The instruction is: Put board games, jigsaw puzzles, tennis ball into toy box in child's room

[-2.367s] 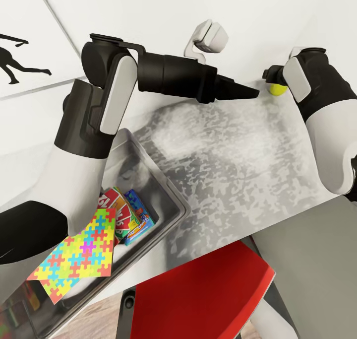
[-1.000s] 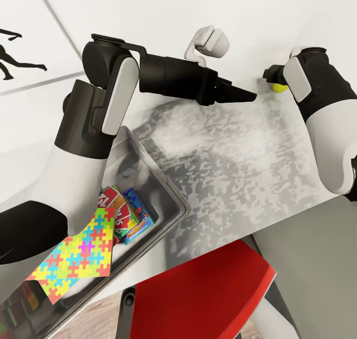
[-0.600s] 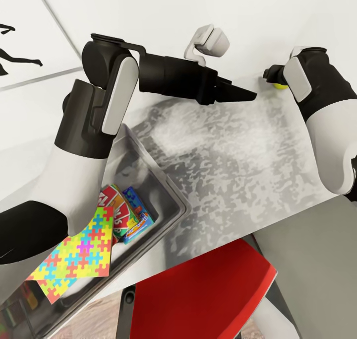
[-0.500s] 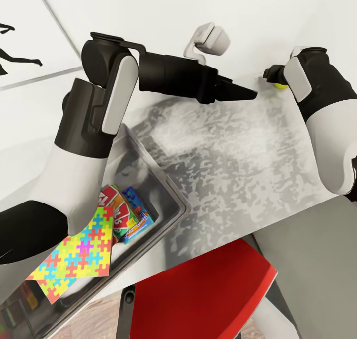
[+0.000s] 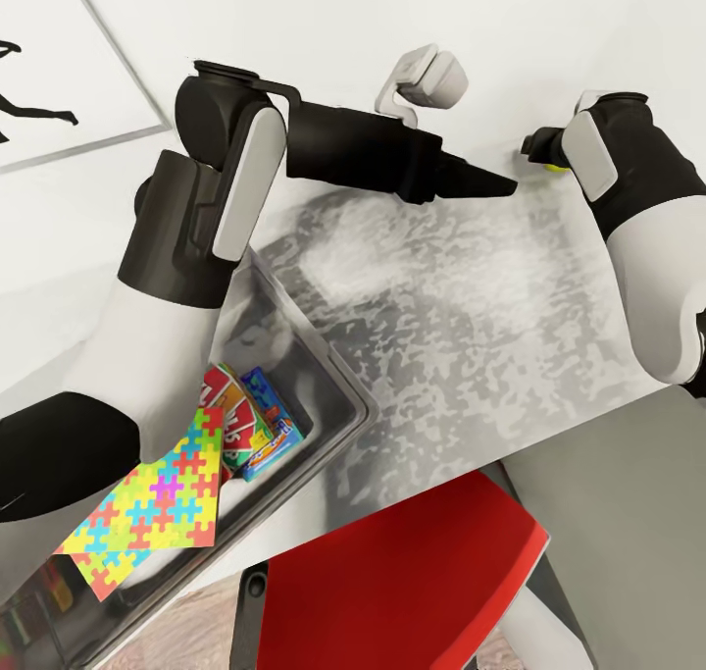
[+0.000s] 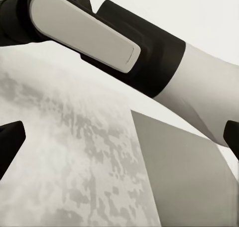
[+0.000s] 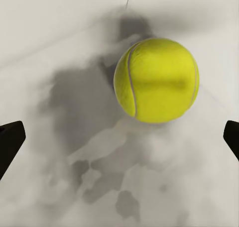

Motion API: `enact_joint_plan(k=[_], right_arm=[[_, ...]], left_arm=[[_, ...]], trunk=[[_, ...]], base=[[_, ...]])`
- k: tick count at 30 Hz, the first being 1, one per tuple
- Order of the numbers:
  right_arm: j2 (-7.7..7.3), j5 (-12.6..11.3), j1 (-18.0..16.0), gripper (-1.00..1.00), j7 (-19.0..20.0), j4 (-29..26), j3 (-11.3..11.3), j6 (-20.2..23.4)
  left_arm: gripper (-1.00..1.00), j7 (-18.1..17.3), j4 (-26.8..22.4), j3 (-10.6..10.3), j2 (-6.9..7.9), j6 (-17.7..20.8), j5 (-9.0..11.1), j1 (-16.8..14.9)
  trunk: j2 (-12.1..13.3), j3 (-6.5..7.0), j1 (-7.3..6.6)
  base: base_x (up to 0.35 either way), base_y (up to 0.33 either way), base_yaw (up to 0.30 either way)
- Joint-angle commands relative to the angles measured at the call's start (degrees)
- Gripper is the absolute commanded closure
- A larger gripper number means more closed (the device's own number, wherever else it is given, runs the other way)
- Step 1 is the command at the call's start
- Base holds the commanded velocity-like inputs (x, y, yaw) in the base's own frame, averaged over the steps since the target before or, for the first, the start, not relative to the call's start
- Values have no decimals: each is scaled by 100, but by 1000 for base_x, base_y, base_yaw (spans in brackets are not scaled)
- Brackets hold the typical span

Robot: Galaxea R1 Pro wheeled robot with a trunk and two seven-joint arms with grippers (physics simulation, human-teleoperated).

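The fuzzy yellow-green tennis ball (image 7: 157, 80) is seen resting on the mottled pale grey worktop (image 5: 461, 297), ahead of the released right pincer (image 7: 119, 137). Light and roll-prone, it is best clasped across its widest middle.

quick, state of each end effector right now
Left end effector: open, empty.
Right end effector: open, tennis ball ahead of it, not gripped.
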Motion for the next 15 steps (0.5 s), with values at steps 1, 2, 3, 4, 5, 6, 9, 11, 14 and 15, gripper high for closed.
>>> enact_joint_plan(k=[1,2,3,4,5,6,9,11,14,15], right_arm=[[-9,-60,-5,-100,-48,-6,47,22],[-11,-60,-5,-100,-48,-6,47,24],[-13,-60,-5,-100,-48,-6,47,25],[-14,-60,-6,-100,-48,-6,47,25],[-24,-60,-6,-100,-48,-6,47,26],[-28,-60,-8,-100,-48,-6,47,26],[-42,-60,-12,-100,-44,-6,47,27],[-48,-60,-18,-100,-43,-6,47,27],[-51,-60,-26,-100,-41,-6,47,27],[-52,-60,-28,-100,-41,-6,47,27]], left_arm=[[-100,-23,39,-6,-16,20,-11,-14],[-100,-23,103,-28,-41,20,-12,-45],[-100,-23,134,-39,-43,20,-12,-72],[-100,-23,166,-49,-43,20,-13,-106],[-100,-23,239,-76,-43,20,-13,-185],[-100,-25,276,-93,-43,20,-13,-226],[-100,-27,456,-201,-43,20,-14,-369],[-100,-30,640,-314,-43,20,-14,-465],[-100,-31,919,-476,-43,20,-13,-618],[-100,-31,988,-514,-43,20,-13,-652]], trunk=[[-9,-14,3],[-9,-21,3],[-9,-27,3],[-9,-33,3],[-9,-36,3],[-9,-39,3],[-9,-44,3],[-9,-45,3],[-9,-47,3],[-9,-47,3]], base=[[0,0,0],[0,0,0],[0,0,0],[0,0,0],[0,0,0],[0,0,0],[0,0,0],[0,0,0],[0,0,0],[0,0,0]])
